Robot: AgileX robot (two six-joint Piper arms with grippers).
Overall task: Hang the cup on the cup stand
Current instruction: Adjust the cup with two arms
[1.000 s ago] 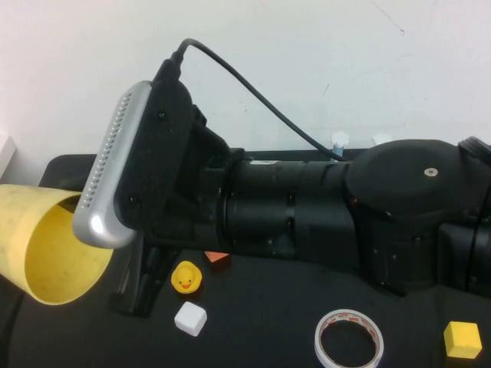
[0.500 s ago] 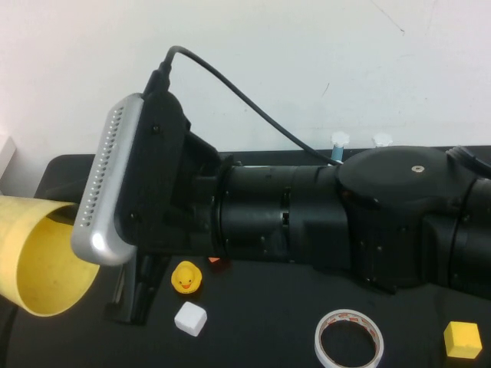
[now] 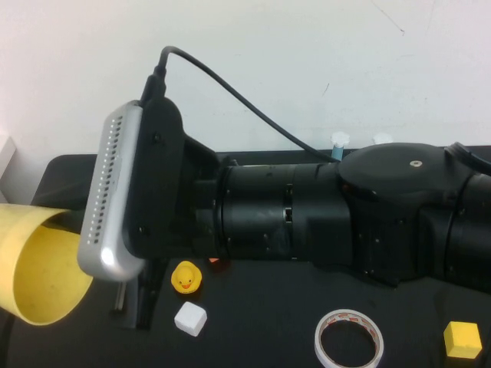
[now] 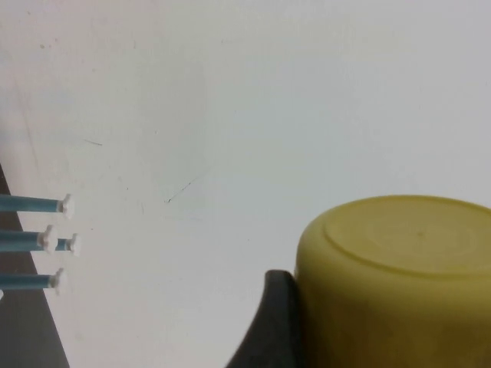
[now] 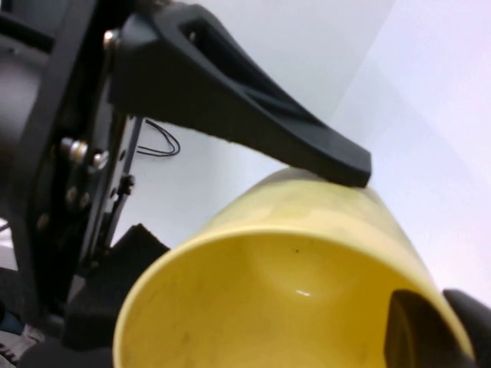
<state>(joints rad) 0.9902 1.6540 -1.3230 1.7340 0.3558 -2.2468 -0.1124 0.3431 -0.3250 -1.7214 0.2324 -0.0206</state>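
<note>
Right arm (image 3: 330, 222) spans high view. Right gripper (image 3: 136, 295) at 8 o'clock, shut on cup's rim.
Cup (image 3: 34, 268) aloft at 8 o'clock, on its side, pinched by right gripper.
High and right wrist views look into cup: bare yellow wall.
Stand (image 3: 338, 141) at 1 o'clock, mostly hidden; left wrist view shows four posts.
Tape (image 3: 349, 340), duck (image 3: 186, 277) on table.

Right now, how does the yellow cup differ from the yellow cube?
The cup is much larger than the cube, round and hollow where the cube is boxy. The cup is held on its side in the right hand, far left; the cube rests on the table, near right. The right hand is shut on the cup's rim. Both are yellow.
</note>
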